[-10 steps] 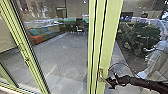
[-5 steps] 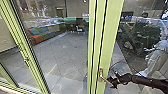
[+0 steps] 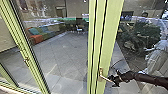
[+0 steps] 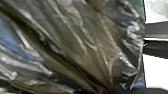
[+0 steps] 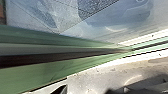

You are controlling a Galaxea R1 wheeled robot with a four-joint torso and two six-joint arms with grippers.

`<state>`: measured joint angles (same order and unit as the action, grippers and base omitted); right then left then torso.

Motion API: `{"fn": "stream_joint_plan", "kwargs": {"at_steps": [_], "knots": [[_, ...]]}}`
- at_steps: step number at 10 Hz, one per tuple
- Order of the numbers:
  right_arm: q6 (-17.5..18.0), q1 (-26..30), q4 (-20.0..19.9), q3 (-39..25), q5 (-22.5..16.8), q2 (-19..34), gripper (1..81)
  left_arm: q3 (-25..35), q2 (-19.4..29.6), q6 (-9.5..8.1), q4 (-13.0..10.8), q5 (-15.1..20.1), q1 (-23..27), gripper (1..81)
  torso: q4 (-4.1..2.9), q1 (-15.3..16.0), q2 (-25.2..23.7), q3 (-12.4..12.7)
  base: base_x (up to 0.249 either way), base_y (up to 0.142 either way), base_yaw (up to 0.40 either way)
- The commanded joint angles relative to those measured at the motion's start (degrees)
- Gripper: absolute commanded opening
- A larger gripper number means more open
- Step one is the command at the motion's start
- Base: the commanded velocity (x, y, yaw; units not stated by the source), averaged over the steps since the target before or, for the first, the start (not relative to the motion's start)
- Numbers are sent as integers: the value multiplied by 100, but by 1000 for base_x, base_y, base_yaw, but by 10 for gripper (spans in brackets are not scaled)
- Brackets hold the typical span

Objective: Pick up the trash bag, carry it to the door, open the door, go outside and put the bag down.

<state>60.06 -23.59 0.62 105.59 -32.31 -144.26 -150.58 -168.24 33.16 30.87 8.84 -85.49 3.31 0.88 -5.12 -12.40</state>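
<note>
One crinkled trash bag point(image 4: 82, 45) bunches toward the left gripper point(image 4: 108, 90); its grip I cannot tell. Colourful seating point(image 3: 40, 35) shows through glass, then a green door frame point(image 3: 107, 32), its slanting handle point(image 3: 105, 78), and the right gripper point(image 3: 114, 81) at the handle's end, state unclear.

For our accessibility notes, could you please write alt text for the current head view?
The robot's right gripper is at the lever handle on a light green door frame. Through or reflected in the glass appear grey paving, orange, blue and green seating and, at right, leafy plants.
</note>
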Motion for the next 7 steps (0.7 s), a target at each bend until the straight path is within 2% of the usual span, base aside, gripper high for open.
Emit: {"fn": "stream_joint_plan", "kwargs": {"at_steps": [1, 4, 7], "knots": [[225, 1202, -36, 118, 207, 114, 811, 28, 36, 33, 60, 610, 107, 10, 0, 0, 0, 0, 111, 0, 0], [216, 1193, -19, 197, 225, 53, 811, 28, 45, 33, 51, 628, 116, 10, 0, -18, -9, 4, 116, 0, 0], [216, 1193, 26, 285, 225, 53, 811, 20, 53, 33, 51, 628, 116, 10, 2, -22, -11, 4, 0, 0, 0]]}}
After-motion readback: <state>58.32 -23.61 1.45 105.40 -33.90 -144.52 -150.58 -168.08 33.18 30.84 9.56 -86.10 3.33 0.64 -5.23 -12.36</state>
